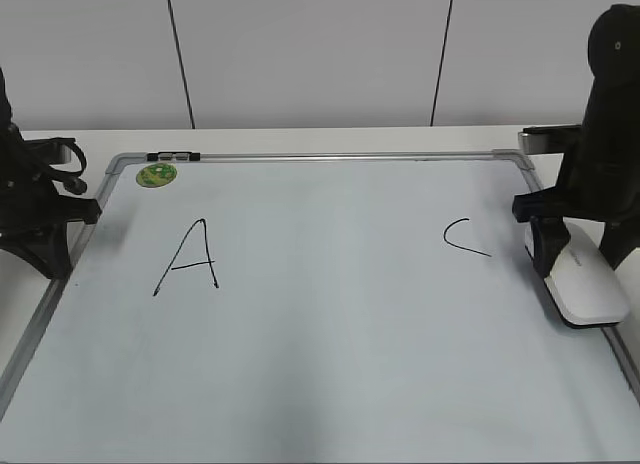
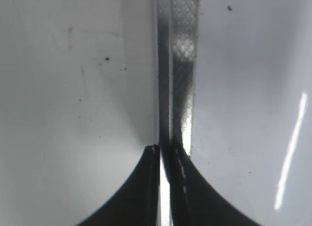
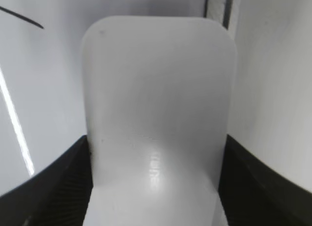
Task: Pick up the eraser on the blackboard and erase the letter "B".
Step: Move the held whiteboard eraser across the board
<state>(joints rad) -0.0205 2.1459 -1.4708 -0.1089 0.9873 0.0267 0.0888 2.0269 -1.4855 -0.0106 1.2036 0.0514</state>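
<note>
The blackboard (image 1: 330,324) lies flat on the white desk (image 1: 300,139) and fills most of it, its silver frame running along the far edge and down both sides. On its pale surface a black "A" (image 1: 188,256) stands toward the left side and a black "C" (image 1: 465,237) toward the right; between them the surface is bare, with no "B" to be seen. A small round green sticker (image 1: 156,174) sits on the board near the far-left corner, just inside the frame.

The eraser (image 1: 588,284) is at the right edge of the desk, lifted above the board's right frame, beside and below the "C". The right gripper (image 1: 575,246) holds it, and the right wrist view shows the white block (image 3: 158,123) filling the space between the two dark fingers (image 3: 53,182), the jaws closed against its long sides.

The left gripper (image 1: 88,212) hangs at the left edge of the desk, over the board's left frame. In the left wrist view its jaws are pressed together with only a thin slit between them, holding nothing, just above the metal frame strip (image 2: 178,65).
</note>
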